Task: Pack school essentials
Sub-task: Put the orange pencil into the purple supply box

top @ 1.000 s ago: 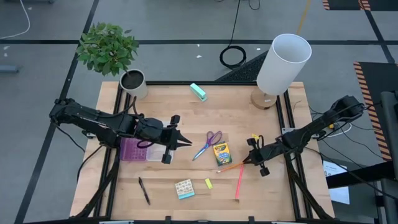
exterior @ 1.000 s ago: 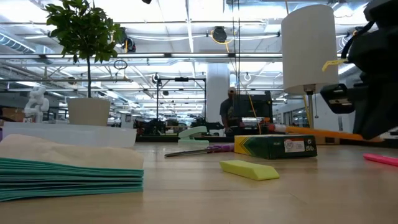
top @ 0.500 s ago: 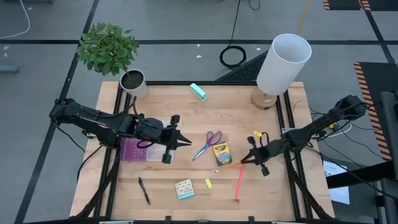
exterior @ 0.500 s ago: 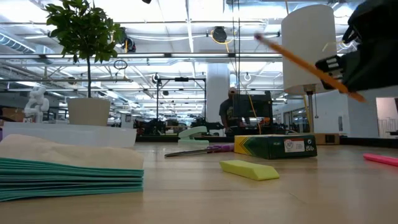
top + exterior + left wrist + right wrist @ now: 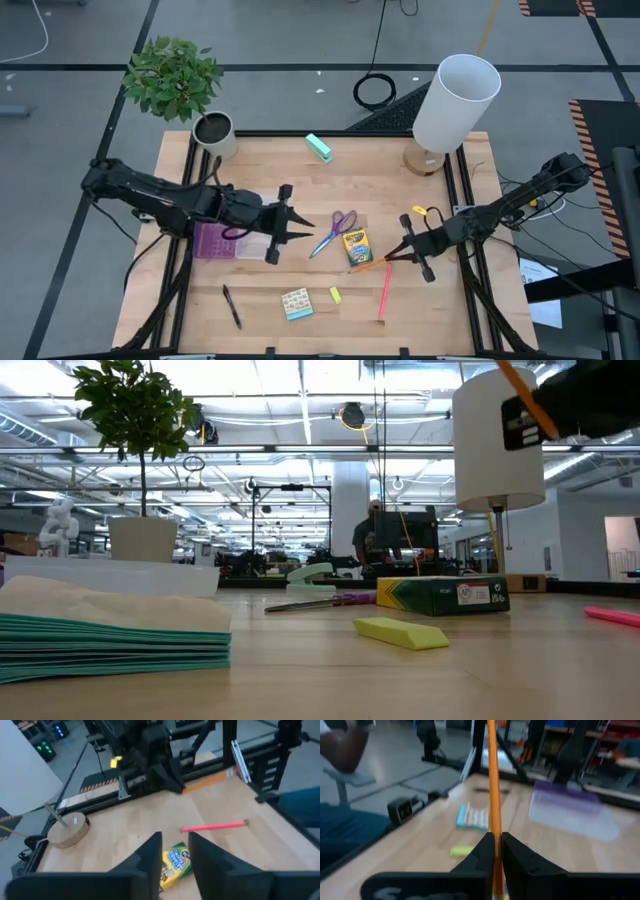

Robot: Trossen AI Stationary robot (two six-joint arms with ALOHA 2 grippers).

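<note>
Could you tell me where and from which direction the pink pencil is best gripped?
Probably at mid-length, from straight above. The pink pencil lies flat on the table, running near to far, with bare wood on both long sides, so fingers could close across its thin shaft. The right gripper, nearest, is shut on the orange pencil.

Wooden table (image 5: 300,180) w/ black frame is carrying: lamp base (image 5: 424,160) & plant pot (image 5: 212,131) at back corners, teal block (image 5: 319,148) btwn them. Mid: purple-clear case (image 5: 226,241), scissors (image 5: 334,231) just beside crayon box (image 5: 355,246), pink pencil (image 5: 384,290). Front: black pen (image 5: 231,305), patterned pad (image 5: 297,303), yellow piece (image 5: 336,295) near it.
</note>
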